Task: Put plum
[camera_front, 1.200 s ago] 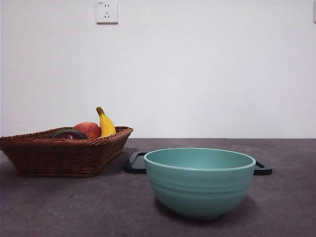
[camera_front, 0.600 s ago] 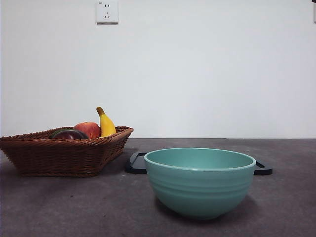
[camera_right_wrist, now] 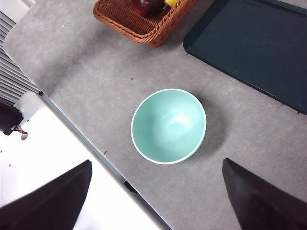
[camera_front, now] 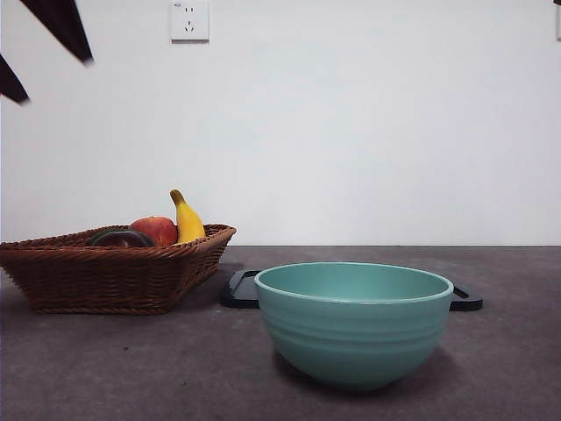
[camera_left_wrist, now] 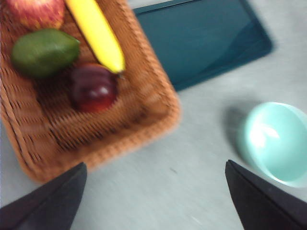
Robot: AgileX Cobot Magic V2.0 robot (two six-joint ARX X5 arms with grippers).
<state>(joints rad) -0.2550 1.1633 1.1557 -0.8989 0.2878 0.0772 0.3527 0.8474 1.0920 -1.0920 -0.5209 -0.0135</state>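
Note:
The plum [camera_front: 123, 239] is dark maroon and glossy and lies in the wicker basket [camera_front: 105, 272] at the left of the table. In the left wrist view the plum [camera_left_wrist: 93, 88] sits between a green fruit [camera_left_wrist: 44, 51] and the tip of a banana [camera_left_wrist: 96, 33]. High above the basket, my left gripper [camera_left_wrist: 156, 165] is open and holds nothing; its two black tips show at the front view's top left corner [camera_front: 53, 79]. My right gripper [camera_right_wrist: 157, 163] hangs open and empty high over the teal bowl [camera_right_wrist: 168, 125]. The plum [camera_right_wrist: 149, 5] shows at that view's edge.
A red apple [camera_front: 158, 230] and the banana [camera_front: 187, 221] share the basket. The teal bowl [camera_front: 355, 324] stands near the front, right of the basket. A dark flat tray [camera_front: 241, 289] lies behind the bowl. The table's edge and a white surface [camera_right_wrist: 57, 158] show in the right wrist view.
Two black jaw tips have come into the front view's top left corner. Basket, fruit, bowl and tray have not moved.

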